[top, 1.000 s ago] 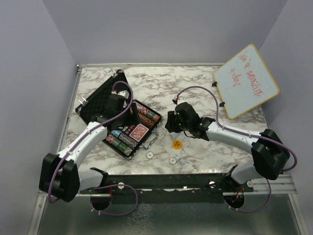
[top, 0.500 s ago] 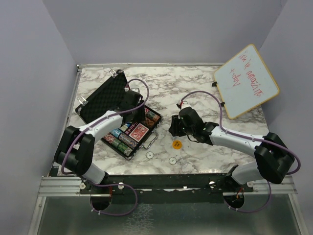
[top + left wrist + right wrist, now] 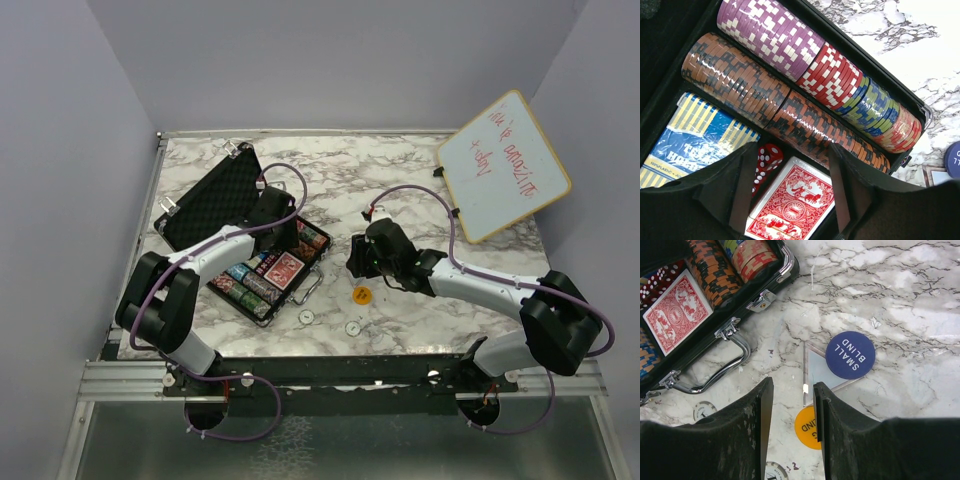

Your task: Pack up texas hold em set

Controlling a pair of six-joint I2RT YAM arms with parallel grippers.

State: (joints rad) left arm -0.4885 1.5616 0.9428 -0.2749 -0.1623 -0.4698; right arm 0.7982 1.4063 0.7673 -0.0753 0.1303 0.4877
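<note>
The black case [image 3: 206, 201] lies open at the table's left, foam lid tilted back. Its base holds striped chip rows [image 3: 760, 65], a blue card deck [image 3: 695, 135], red dice [image 3: 768, 157] and a red card deck [image 3: 790, 205]. My left gripper [image 3: 792, 185] hovers open just over the red deck and dice, holding nothing. My right gripper [image 3: 790, 410] is open over the marble, right of the case handle [image 3: 715, 375]. A yellow button [image 3: 807, 427] lies beneath its fingers. A blue "small blind" button [image 3: 850, 354] rests on a clear plastic piece [image 3: 815, 371].
A wood-framed whiteboard [image 3: 503, 165] leans at the back right. Two white round chips [image 3: 306, 316] [image 3: 352, 326] lie near the front edge. The yellow button [image 3: 361, 295] sits between case and right arm. Grey walls close in the table on three sides.
The left arm has folded its elbow back and carried its gripper slightly right over the case, with its jaws narrower. The right gripper shifted a little nearer and then held still.
</note>
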